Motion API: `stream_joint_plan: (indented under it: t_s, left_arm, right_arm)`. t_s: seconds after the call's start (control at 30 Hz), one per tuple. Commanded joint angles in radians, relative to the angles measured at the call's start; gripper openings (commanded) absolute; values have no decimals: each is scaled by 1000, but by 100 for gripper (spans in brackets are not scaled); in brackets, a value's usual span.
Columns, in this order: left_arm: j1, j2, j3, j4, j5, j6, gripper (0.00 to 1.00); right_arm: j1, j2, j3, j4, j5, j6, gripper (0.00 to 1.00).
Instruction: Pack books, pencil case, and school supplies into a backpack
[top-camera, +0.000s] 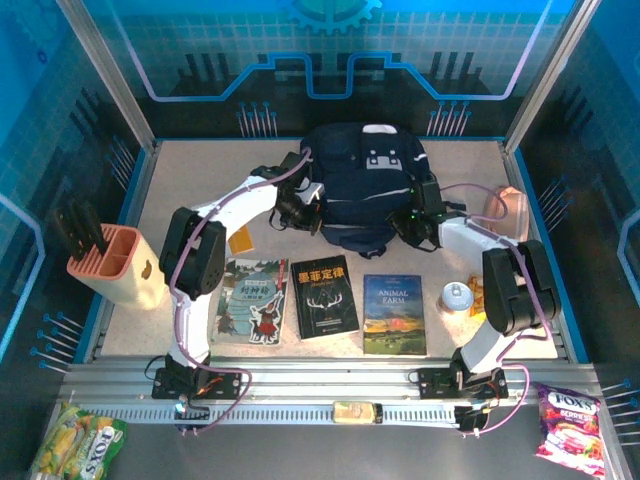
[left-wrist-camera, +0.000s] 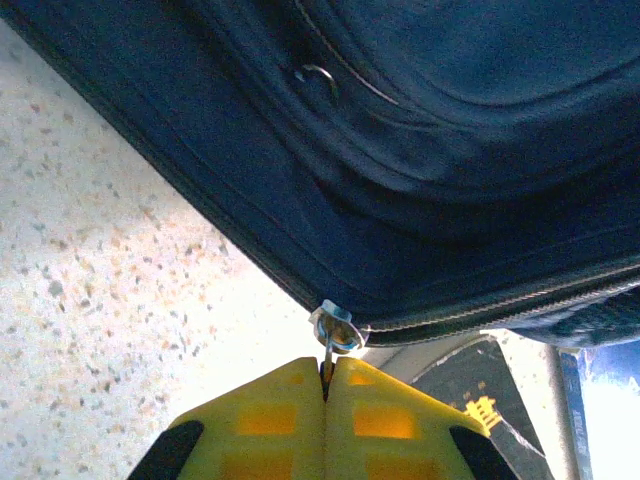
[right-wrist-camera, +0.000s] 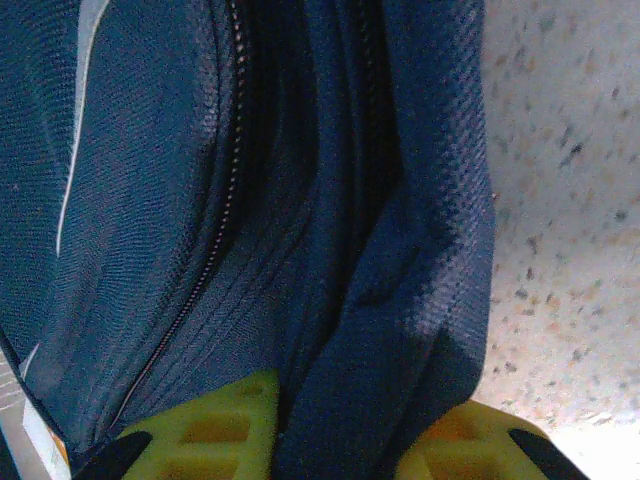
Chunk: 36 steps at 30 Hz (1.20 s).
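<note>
Navy backpack (top-camera: 365, 185) at the far middle of the desk (top-camera: 200, 170). Left pincer (left-wrist-camera: 326, 368) pressed together on the zip pull (left-wrist-camera: 335, 330) at the backpack's left edge. Right pincer (right-wrist-camera: 350, 400) pinching a fold of backpack fabric on the right side. Three books (top-camera: 322, 298) flat in a row nearer the front, apart from the backpack. Pencil case (top-camera: 512, 208) at the far right, beyond the right arm.

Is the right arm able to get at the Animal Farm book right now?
Probably not yet: the right pincer grips a fold of the backpack. The book lies uncovered, so after letting go the way looks free.
</note>
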<state>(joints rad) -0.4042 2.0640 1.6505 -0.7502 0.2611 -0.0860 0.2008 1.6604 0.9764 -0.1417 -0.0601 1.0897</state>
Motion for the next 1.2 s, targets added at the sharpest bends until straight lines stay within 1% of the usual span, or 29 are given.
stream_joint_plan:
  t_s: [0.0, 0.07, 0.1, 0.17, 0.23, 0.3, 0.33, 0.43, 0.53, 0.67, 0.73, 0.93, 1.03, 1.17]
  left_arm:
    - [32, 28, 37, -14, 9, 11, 0]
    - [27, 32, 36, 13, 38, -3, 0]
    - [23, 30, 34, 27, 51, -13, 0]
    - [6, 22, 29, 52, 75, -32, 0]
    - [-17, 12, 23, 65, 77, -44, 0]
    - [-43, 3, 17, 78, 68, -48, 0]
    - [-55, 1, 15, 84, 62, -51, 0]
    - [-77, 5, 23, 88, 59, -52, 0]
    - [-85, 14, 43, 82, 73, -54, 0]
    - [-98, 23, 67, 65, 108, -54, 0]
    - [-105, 22, 68, 65, 121, -56, 0]
    - [-124, 22, 57, 71, 132, -60, 0]
    - [-126, 22, 49, 69, 131, -61, 0]
    - [-126, 22, 46, 65, 123, -55, 0]
  right_arm:
    - [-75, -1, 54, 7, 43, -114, 23]
    - [-96, -8, 51, 4, -2, -121, 28]
    - [-103, -21, 47, -8, -21, -119, 34]
    - [-107, -67, 50, -97, -24, -101, 53]
    - [-104, -136, 22, -151, -7, -56, 67]
    - [-94, -208, -35, -154, -4, 9, 75]
    - [-85, -243, -61, -154, -1, 43, 77]
    - [-37, -308, -120, -171, 16, 137, 82]
    - [22, -320, -145, -162, 4, 227, 86]
    - [109, -264, -132, -119, 3, 328, 90]
    - [129, -220, -111, -122, 6, 359, 91]
    - [151, -115, -64, -105, 30, 412, 92]
    - [149, -85, -53, -85, 41, 417, 92]
    - [139, -61, -50, -49, 22, 414, 91]
